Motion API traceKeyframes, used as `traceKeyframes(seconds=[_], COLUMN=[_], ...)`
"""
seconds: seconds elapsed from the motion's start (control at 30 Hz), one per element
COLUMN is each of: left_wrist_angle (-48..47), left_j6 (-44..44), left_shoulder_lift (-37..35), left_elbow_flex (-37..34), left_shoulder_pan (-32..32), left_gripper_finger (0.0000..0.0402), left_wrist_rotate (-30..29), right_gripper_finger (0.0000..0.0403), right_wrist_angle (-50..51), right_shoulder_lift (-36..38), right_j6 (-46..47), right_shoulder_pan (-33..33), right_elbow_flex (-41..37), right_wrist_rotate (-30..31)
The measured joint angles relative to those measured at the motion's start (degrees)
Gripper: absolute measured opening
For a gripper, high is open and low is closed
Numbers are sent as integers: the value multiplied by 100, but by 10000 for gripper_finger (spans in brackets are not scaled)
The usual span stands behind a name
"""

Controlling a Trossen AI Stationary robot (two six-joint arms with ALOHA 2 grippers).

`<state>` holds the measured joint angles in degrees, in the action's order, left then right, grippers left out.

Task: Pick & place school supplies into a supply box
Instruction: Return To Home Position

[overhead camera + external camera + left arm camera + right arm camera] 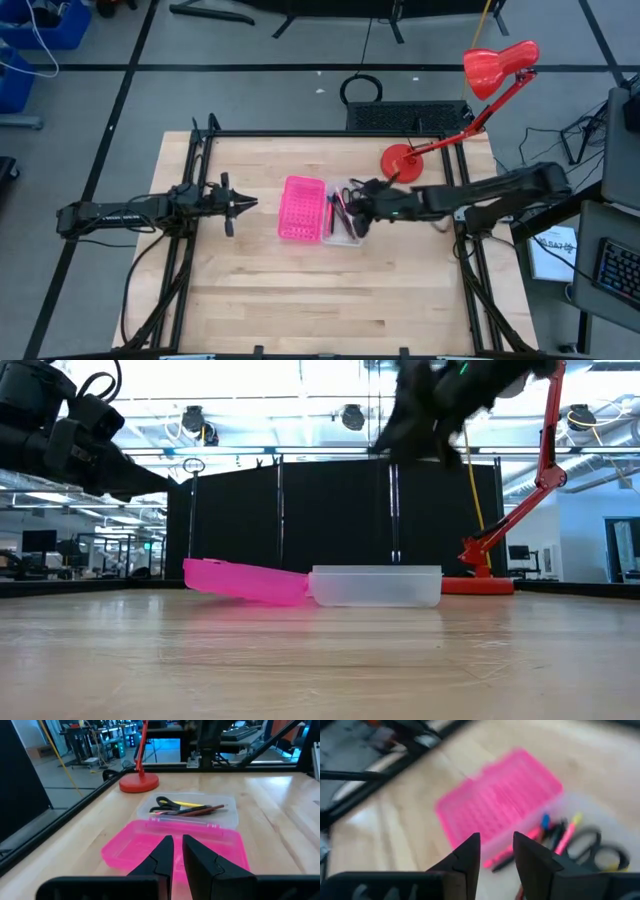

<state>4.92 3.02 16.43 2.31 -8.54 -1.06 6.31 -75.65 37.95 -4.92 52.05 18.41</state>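
Your right end effector (pixel 358 212) is hovering over the supply box (pixel 376 587), fingers spread and carrying nothing. The pens and pencils (pixel 200 810) and the scissors (pixel 167 803) are lying inside that clear box, which is sitting right against the pink tray (pixel 302 208) in the middle of the tabletop (pixel 330 300). The red desk lamp (pixel 400 160) is standing just beyond the box, its base crowding your right arm. Your left end effector (pixel 245 203) is waiting on the pink tray's other side, fingers pinched nearly together, gripping nothing.
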Motion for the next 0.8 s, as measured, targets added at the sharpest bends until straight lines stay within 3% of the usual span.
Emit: traceKeyframes(seconds=[0.17, 0.3, 0.37, 0.47, 0.57, 0.8], left_wrist_angle=[291, 291, 273, 266, 291, 619], left_j6=[27, 26, 26, 52, 5, 407], left_shoulder_lift=[-2, 0, 0, 0, 0, 0], left_elbow_flex=[0, 0, 0, 0, 0, 0], left_shoulder_pan=[0, 0, 0, 0, 0, -7], left_gripper_finger=[49, 49, 49, 49, 49, 48], left_wrist_rotate=[-50, -50, -50, -47, -51, -60], right_gripper_finger=[85, 38, 11, 9, 6, 1], right_wrist_angle=[169, 712, 935, 960, 722, -628], right_shoulder_lift=[971, 1542, 1764, 2139, 2573, 3676], right_j6=[-1402, -2634, -2860, -3055, -3377, -3675], right_shoulder_pan=[-411, -619, -654, -661, -662, -634], right_elbow_flex=[0, 0, -32, -263, -756, -2441], right_wrist_rotate=[795, 884, 1083, 1346, 1272, 373])
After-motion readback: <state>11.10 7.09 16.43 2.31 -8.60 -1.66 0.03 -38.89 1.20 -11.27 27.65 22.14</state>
